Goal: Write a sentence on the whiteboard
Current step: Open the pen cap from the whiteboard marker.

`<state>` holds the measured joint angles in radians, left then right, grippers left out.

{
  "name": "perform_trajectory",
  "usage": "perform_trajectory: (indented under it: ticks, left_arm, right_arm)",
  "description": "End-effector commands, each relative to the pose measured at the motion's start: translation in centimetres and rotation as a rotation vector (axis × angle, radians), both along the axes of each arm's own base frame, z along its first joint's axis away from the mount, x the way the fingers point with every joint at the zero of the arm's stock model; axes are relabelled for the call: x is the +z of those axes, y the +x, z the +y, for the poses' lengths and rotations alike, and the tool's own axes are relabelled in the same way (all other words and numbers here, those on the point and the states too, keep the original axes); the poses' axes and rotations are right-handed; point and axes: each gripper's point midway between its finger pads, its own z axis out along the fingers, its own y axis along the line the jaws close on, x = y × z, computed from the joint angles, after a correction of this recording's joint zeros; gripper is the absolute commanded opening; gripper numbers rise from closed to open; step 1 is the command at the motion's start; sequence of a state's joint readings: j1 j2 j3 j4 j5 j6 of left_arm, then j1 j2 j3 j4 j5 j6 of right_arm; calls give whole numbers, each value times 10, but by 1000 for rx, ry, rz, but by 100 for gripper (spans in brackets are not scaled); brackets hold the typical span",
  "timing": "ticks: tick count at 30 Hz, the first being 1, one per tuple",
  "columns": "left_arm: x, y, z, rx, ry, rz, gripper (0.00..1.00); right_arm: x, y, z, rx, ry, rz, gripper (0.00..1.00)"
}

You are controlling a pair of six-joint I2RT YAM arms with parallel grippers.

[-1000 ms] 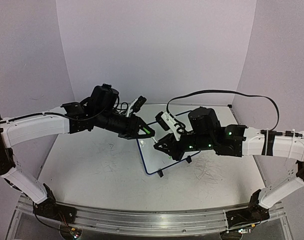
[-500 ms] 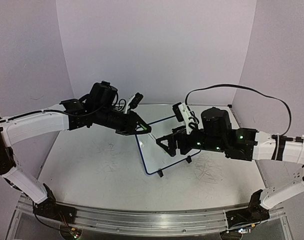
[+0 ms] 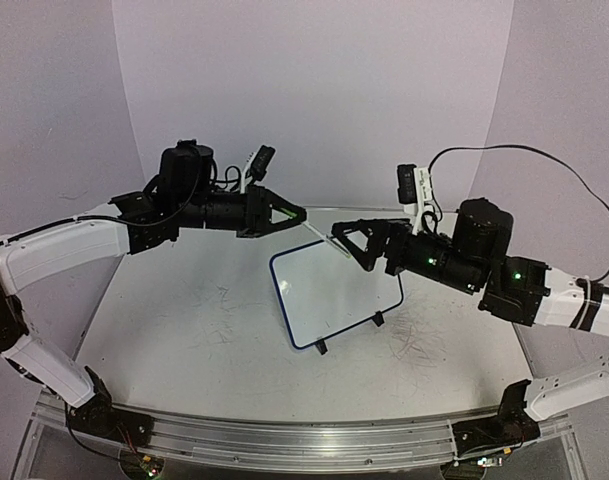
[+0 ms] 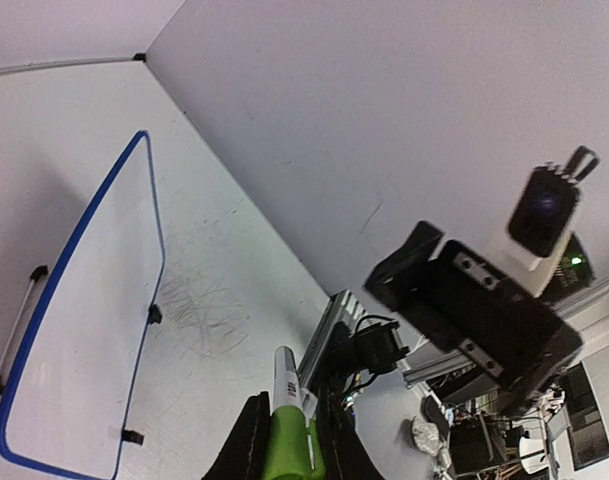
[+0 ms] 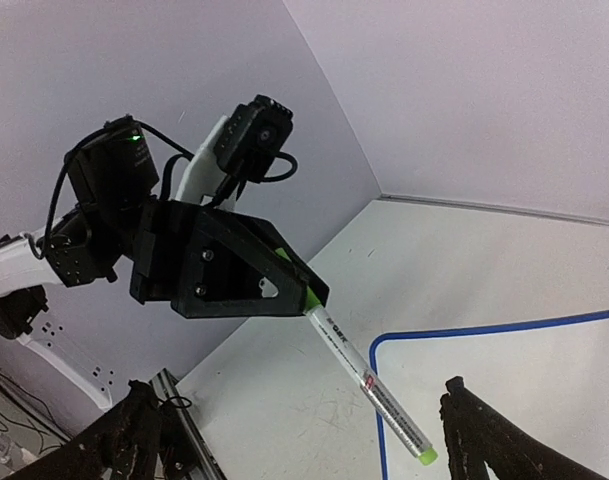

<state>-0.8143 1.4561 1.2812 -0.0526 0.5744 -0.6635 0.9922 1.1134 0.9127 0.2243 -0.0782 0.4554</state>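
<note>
Above the whiteboard (image 3: pixel 334 295), left end effector (image 3: pixel 295 213) holds marker (image 3: pixel 319 233) pointing rightward.

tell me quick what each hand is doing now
left hand: closed on the white-barrelled green marker pen
right hand: open, holding nothing

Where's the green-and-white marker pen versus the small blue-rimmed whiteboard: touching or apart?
Apart. Left wrist view shows tabletop between the green-and-white marker pen and the blue-rimmed whiteboard.
</note>
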Motion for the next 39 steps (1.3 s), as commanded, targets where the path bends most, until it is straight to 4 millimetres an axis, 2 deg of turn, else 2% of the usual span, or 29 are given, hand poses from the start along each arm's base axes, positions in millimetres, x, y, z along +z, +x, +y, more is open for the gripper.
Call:
perform_trajectory:
  ticks: [1,6,8,10,13,15,19,21,26,29,32,37,39]
  left_arm:
    - [60,-10,7,-20,-194,-96,0]
    - [72,-14,10,-22,-231,-114,0]
    - [74,-16,9,-36,-246,-110,0]
    - [76,-17,9,-45,-254,-106,0]
    - [76,-19,7,-61,-269,-97,0]
    - [78,-19,6,-69,-279,-94,0]
    - [83,-23,8,-82,-292,-103,0]
    - [83,-25,10,-85,-293,-105,0]
    - [77,-27,8,-104,-283,-95,0]
    - [79,-26,7,-102,-287,-101,0]
    - [83,-26,5,-110,-294,-103,0]
    - [85,-27,3,-127,-302,-98,0]
    - [83,-28,4,-125,-303,-96,0]
  right_arm:
    - [29,1,10,55,150,48,98]
    - [41,-4,8,88,241,32,96]
    - [39,0,6,66,249,28,90]
    - [45,-6,10,107,266,-27,81]
    - [51,-10,18,157,281,-61,80]
    - [55,-6,21,147,292,-52,80]
    - [40,20,-3,-7,278,-7,83]
    - [33,24,-8,-35,239,-22,84]
    - [34,24,-18,-39,180,-65,84]
    - [30,14,0,92,170,-49,82]
    - [32,3,20,227,227,-34,75]
    - [51,-10,28,353,381,-73,64]
    - [53,-9,30,363,415,-70,61]
